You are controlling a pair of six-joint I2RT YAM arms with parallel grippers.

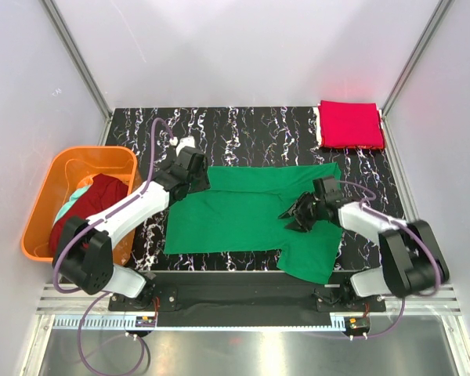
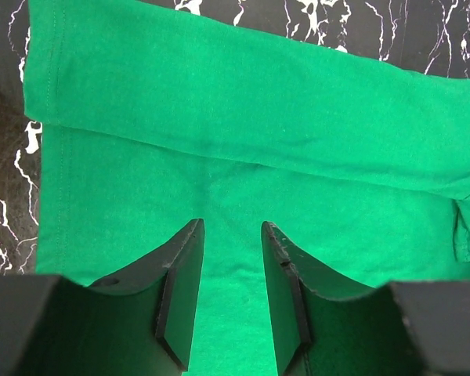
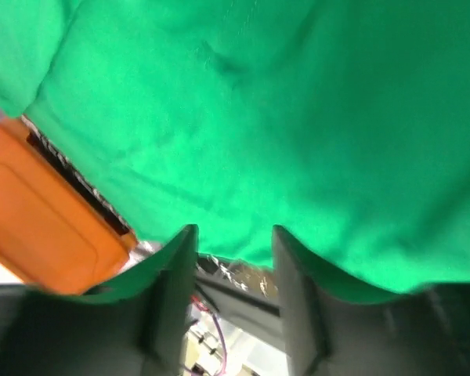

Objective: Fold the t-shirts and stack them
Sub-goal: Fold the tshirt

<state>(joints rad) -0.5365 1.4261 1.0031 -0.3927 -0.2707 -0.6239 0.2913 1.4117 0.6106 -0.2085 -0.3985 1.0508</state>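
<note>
Left hand (image 2: 231,229) is hovering, fingers parted, over the green tee (image 2: 219,117), which is lying spread mid-worktop (image 1: 251,129). Right hand (image 3: 233,233) is likewise holding its fingers apart, seemingly gripping nothing, though that view is blurred. Red tee (image 1: 350,124) is sitting folded in the far right corner; maroon tee (image 1: 94,200) is lying in the basket (image 1: 39,215).
</note>
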